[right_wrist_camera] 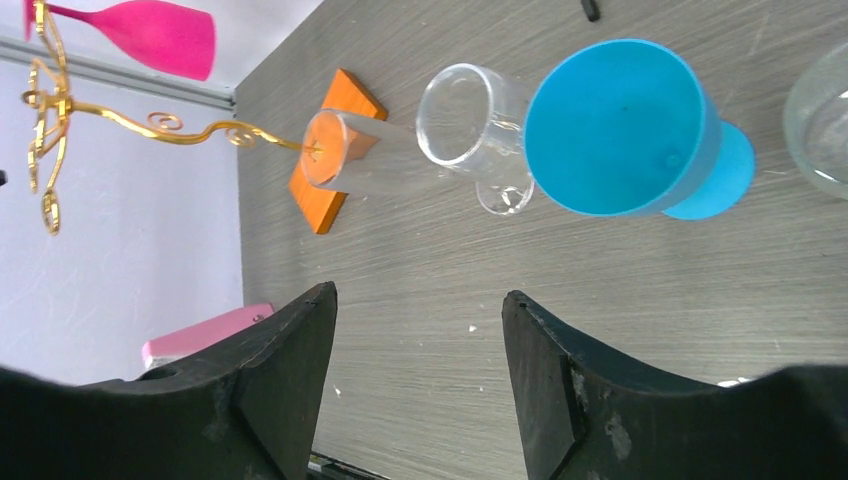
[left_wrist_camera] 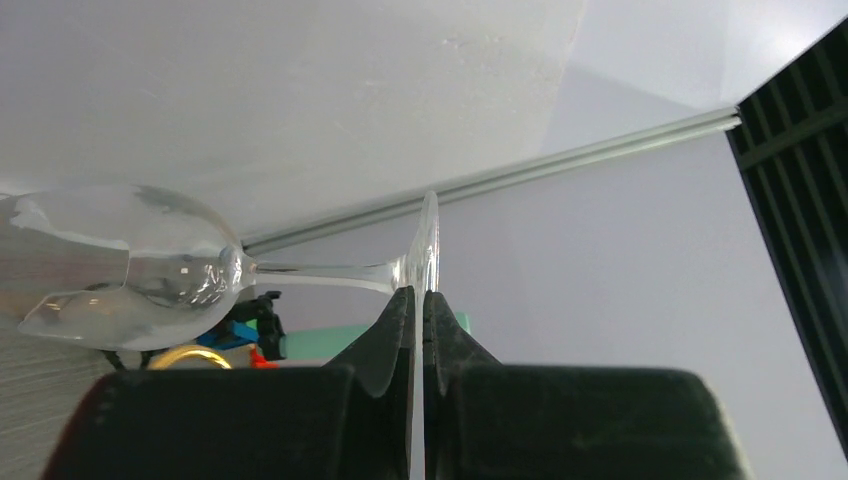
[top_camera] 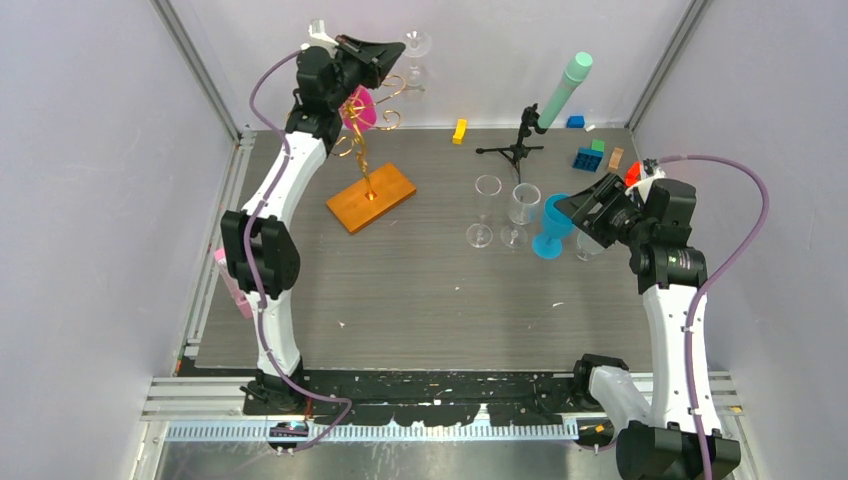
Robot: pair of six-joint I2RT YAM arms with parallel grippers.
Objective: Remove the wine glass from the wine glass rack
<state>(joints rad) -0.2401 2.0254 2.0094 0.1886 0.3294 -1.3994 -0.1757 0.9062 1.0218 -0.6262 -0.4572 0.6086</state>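
A clear wine glass (left_wrist_camera: 130,265) lies sideways in the left wrist view, bowl left and foot right. My left gripper (left_wrist_camera: 420,292) is shut on the rim of its foot. In the top view the gripper (top_camera: 397,50) holds the glass (top_camera: 414,60) high at the back, beside the curled upper arms of the gold wine glass rack (top_camera: 362,150). I cannot tell whether the stem still rests in an arm. The rack stands on an orange base (top_camera: 385,190). A pink glass (top_camera: 358,108) hangs on the rack. My right gripper (right_wrist_camera: 418,300) is open and empty above the table at the right (top_camera: 588,215).
Two clear glasses (top_camera: 485,210) (top_camera: 521,205) and a blue goblet (top_camera: 551,226) stand mid-right, another clear glass (top_camera: 590,246) under my right gripper. A black tripod (top_camera: 515,148) with a green tube, small coloured blocks (top_camera: 589,157) at the back right, a pink object (top_camera: 232,285) at the left edge.
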